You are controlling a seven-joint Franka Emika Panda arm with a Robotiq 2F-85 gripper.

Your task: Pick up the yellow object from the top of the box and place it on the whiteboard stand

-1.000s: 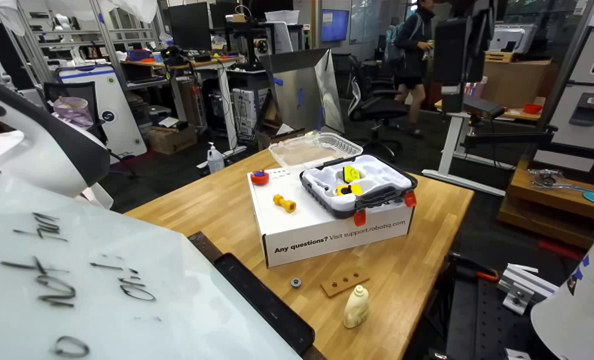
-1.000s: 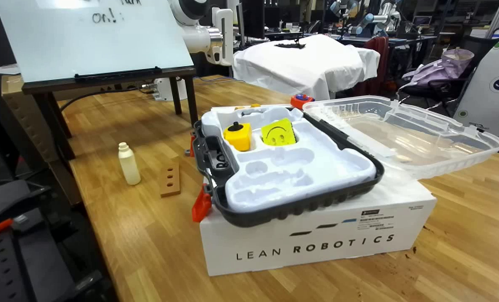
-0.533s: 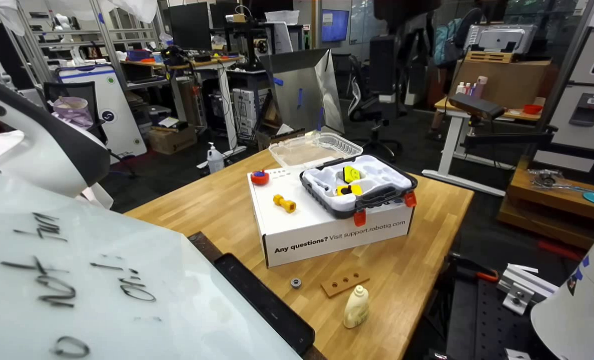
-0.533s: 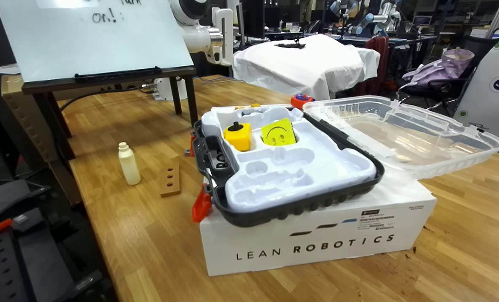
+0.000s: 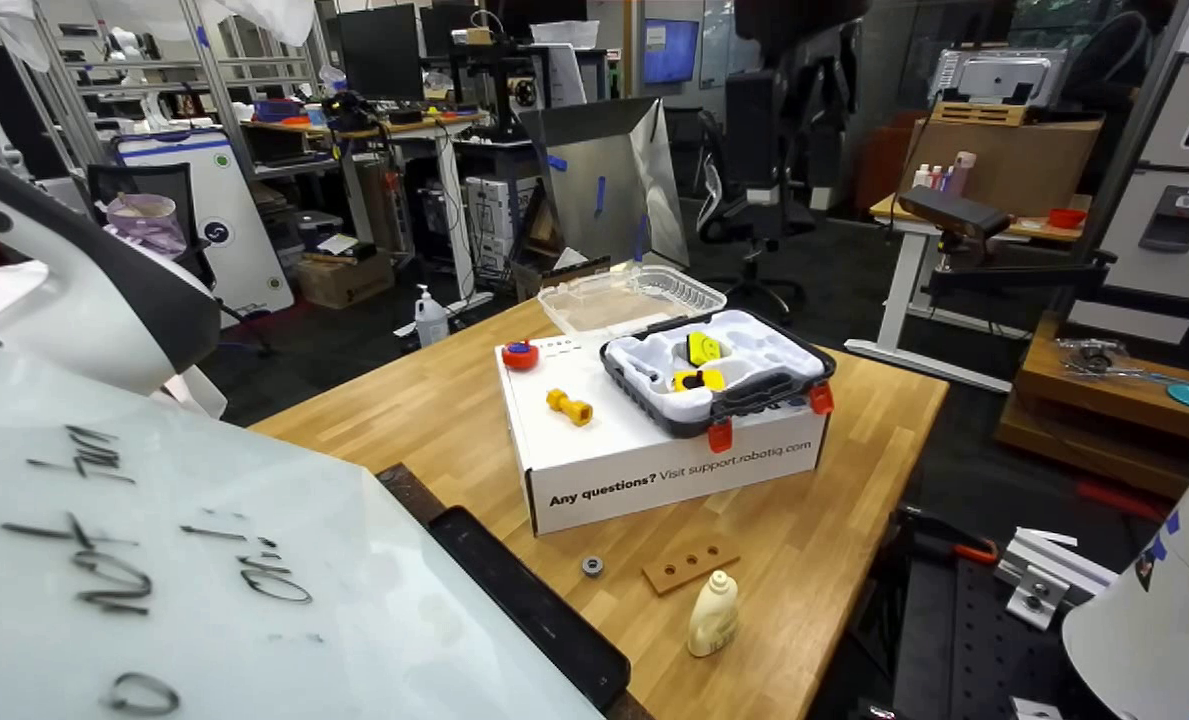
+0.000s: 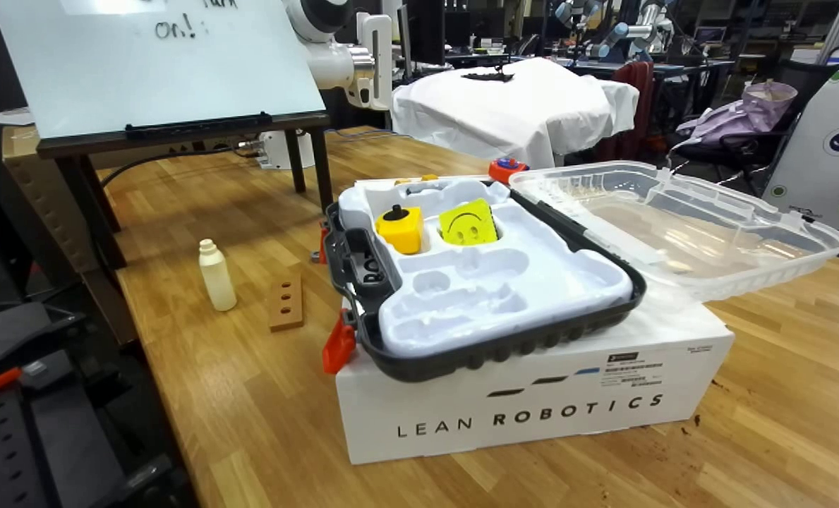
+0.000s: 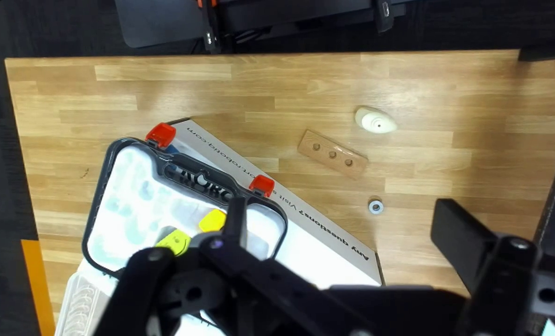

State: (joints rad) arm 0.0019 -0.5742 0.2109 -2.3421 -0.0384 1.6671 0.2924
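In an exterior view, the knobby yellow stick is on the box, near the middle. In an exterior view, the whiteboard stand is upper left. In the wrist view, the gripper is spread wide.

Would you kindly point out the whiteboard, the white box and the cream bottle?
Whiteboard (image 6: 158, 74), an exterior view: writing surface.
White box (image 5: 669, 480), an exterior view: lettered side.
Cream bottle (image 7: 376, 122), wrist view: top.
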